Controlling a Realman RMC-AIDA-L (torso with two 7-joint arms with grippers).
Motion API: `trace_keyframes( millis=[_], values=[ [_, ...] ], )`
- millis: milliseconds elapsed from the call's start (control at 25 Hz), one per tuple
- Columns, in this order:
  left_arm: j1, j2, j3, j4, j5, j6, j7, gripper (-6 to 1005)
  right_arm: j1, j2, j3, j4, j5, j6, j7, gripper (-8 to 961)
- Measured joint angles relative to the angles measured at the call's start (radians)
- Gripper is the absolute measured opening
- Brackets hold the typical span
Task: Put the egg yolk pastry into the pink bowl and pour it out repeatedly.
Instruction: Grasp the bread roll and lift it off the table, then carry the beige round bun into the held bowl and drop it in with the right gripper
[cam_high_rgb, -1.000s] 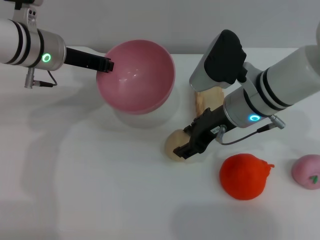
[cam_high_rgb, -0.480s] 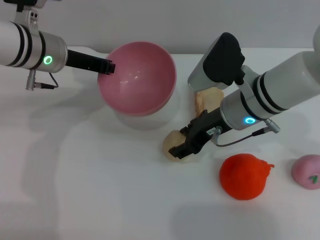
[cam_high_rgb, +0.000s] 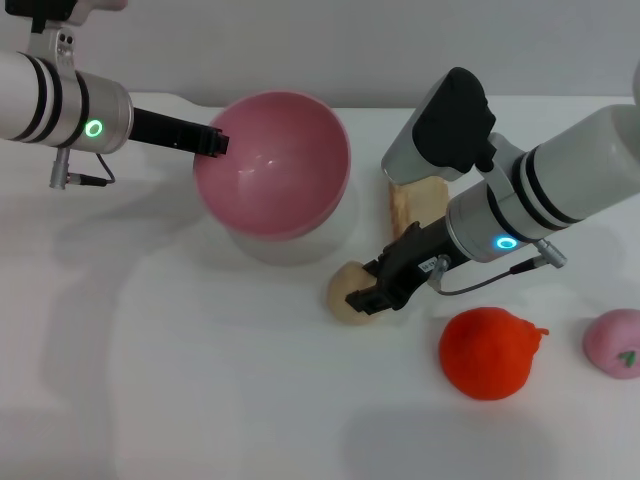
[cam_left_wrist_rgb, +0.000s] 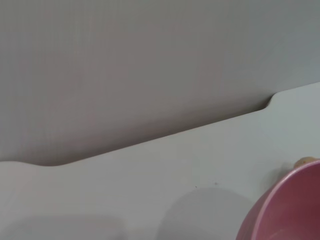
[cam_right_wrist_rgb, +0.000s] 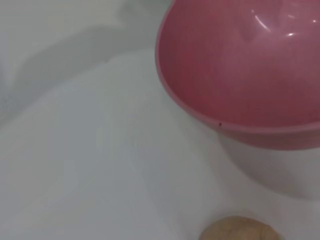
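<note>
The pink bowl (cam_high_rgb: 275, 165) hangs tilted above the table at the back left, its opening turned toward me. My left gripper (cam_high_rgb: 212, 142) is shut on its left rim. The bowl also shows in the left wrist view (cam_left_wrist_rgb: 292, 210) and in the right wrist view (cam_right_wrist_rgb: 250, 75), and it looks empty. The egg yolk pastry (cam_high_rgb: 343, 292), a small beige ball, lies on the table in front of the bowl, to its right. My right gripper (cam_high_rgb: 372, 292) is low at the pastry's right side and touches it. The pastry's top shows in the right wrist view (cam_right_wrist_rgb: 240, 230).
A rectangular crusty bread (cam_high_rgb: 415, 205) lies behind my right arm. An orange-red round fruit (cam_high_rgb: 487, 352) sits at the front right, and a small pink fruit (cam_high_rgb: 615, 343) lies near the right edge. The white table's back edge (cam_left_wrist_rgb: 150, 140) meets a grey wall.
The bowl has dropped slightly and turned a little in my left gripper. My right gripper and the pastry shifted slightly left, then back a bit.
</note>
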Motion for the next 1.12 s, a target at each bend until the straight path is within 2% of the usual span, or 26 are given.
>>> trace_keyframes(
  millis=[400, 560, 680, 800, 1000, 1120],
  values=[
    [0.003, -0.002, 0.003, 0.002, 0.000, 0.005, 0.000, 43, -0.002, -0.003, 0.005, -0.017, -0.002, -0.030, -0.001, 416],
    [0.003, -0.002, 0.001, 0.002, 0.000, 0.004, 0.001, 43, -0.013, -0.006, 0.022, -0.080, -0.002, -0.093, -0.001, 398],
    [0.005, -0.001, 0.000, 0.002, 0.000, 0.000, 0.002, 43, -0.038, -0.007, 0.067, -0.195, 0.001, -0.192, -0.002, 385],
    [0.005, 0.000, 0.000, 0.002, 0.000, 0.000, 0.002, 43, -0.072, -0.007, 0.134, -0.372, 0.025, -0.327, -0.002, 329],
    [0.005, 0.003, 0.000, 0.001, 0.000, 0.000, 0.002, 43, -0.116, -0.008, 0.254, -0.657, 0.176, -0.532, -0.009, 289],
    [0.005, 0.002, 0.000, 0.001, 0.000, 0.003, 0.002, 43, -0.137, -0.008, 0.339, -0.786, 0.275, -0.575, -0.026, 264]
  ],
)
